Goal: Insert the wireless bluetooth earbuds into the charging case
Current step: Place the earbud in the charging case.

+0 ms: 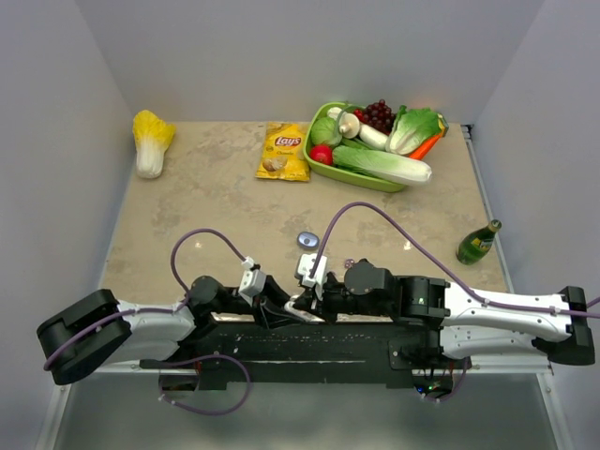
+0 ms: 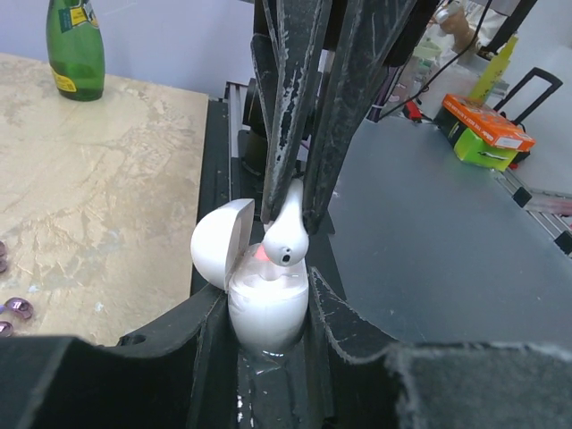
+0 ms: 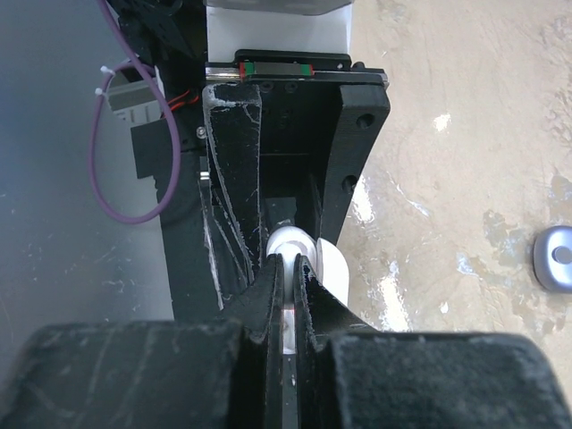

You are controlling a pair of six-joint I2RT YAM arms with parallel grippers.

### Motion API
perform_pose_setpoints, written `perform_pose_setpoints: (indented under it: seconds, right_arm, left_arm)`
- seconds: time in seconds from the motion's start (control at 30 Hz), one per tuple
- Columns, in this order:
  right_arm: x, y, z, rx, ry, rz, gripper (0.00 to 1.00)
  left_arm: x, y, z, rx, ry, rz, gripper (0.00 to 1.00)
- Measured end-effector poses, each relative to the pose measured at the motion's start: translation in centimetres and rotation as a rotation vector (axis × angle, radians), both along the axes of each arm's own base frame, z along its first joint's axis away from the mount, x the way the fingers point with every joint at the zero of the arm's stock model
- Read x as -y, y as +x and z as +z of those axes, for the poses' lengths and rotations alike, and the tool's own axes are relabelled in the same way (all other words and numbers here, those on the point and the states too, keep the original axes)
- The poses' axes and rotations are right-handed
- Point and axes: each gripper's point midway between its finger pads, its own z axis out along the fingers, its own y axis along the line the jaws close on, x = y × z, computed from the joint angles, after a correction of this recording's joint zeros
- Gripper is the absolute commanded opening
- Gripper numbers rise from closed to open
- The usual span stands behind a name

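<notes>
One earbud (image 2: 286, 246) is hanging at frame centre, pinched by the right gripper (image 2: 292, 204) just above the open charging case (image 2: 261, 308) the left gripper (image 2: 270, 347) is clamping; insertion is needing a straight descent.

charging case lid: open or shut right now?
Open. In the left wrist view the lid stands swung out beside the charging case body, and a white earbud is at its exposed mouth.

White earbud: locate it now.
The earbud sits mid left wrist view, pinched by the right end effector above the open charging case in the left end effector.
</notes>
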Motion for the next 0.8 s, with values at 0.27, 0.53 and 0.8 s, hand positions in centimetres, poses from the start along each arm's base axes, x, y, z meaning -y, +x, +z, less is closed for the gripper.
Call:
perform_pose_setpoints:
  seconds: [0.27, 0.53, 0.8]
  right_arm:
    - [-0.2, 0.3, -0.2, 0.001, -0.005, -0.018, 0.0]
    - [-0.2, 0.6, -0.2, 0.008, 0.003, -0.039, 0.0]
    - [-0.6, 0.7, -0.4, -0.005, 0.014, -0.054, 0.25]
  left_arm:
    - [0.0, 0.3, 1.1, 0.027, -0.036, 0.022, 0.0]
    - [0.0, 0.6, 1.3, 0.027, -0.041, 0.036, 0.0]
    - [0.1, 0.8, 1.2, 0.021, -0.037, 0.046, 0.0]
